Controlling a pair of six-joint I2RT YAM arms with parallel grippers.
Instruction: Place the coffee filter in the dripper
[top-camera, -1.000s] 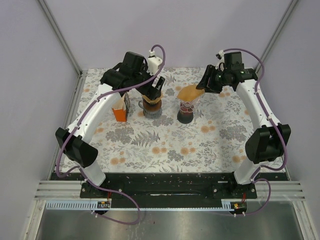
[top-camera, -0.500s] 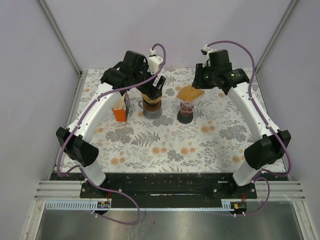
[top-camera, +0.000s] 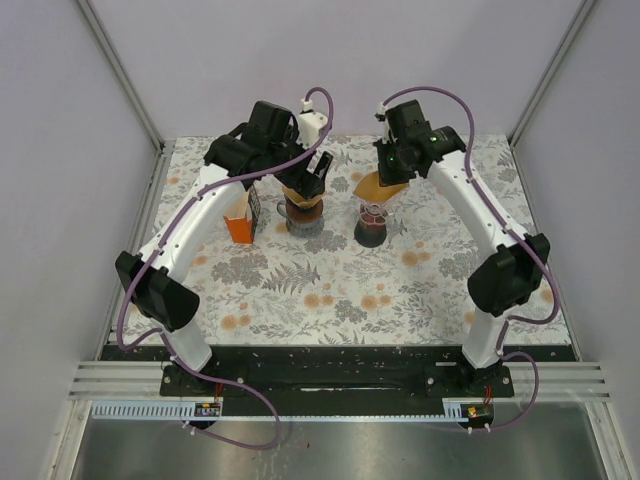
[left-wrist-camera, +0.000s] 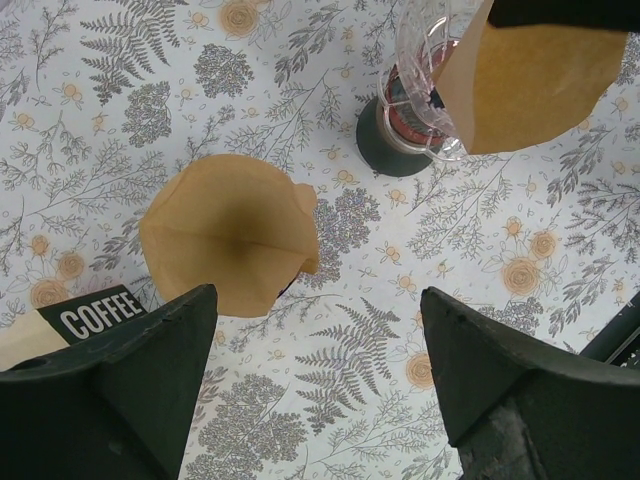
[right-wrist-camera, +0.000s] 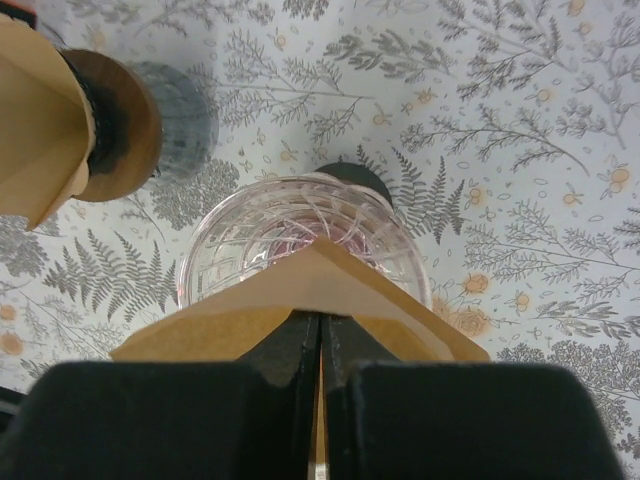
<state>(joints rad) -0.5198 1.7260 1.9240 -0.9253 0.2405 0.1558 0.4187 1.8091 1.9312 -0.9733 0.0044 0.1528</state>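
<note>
A flat, folded brown coffee filter (right-wrist-camera: 300, 290) is pinched at its edge by my right gripper (right-wrist-camera: 321, 325), which is shut on it. It rests in the clear glass dripper (right-wrist-camera: 300, 215), its lower part down in the bowl. From above, the filter (top-camera: 378, 187) covers the top of the dripper (top-camera: 371, 225), with the right gripper (top-camera: 393, 172) at its far side. My left gripper (left-wrist-camera: 318, 298) is open and empty. It hovers over a second dripper lined with an opened filter (left-wrist-camera: 230, 232), and the held filter (left-wrist-camera: 530, 85) shows at its upper right.
An orange coffee box (top-camera: 241, 222) stands left of the second, lined dripper (top-camera: 303, 208). Its "COFFEE" label (left-wrist-camera: 95, 315) shows by my left finger. Both drippers stand close together at the back of the floral tablecloth (top-camera: 330, 290).
My right arm has swung left to the filter lying in the clear dripper, and its jaws have closed on the filter's edge. The left arm has stayed still.
</note>
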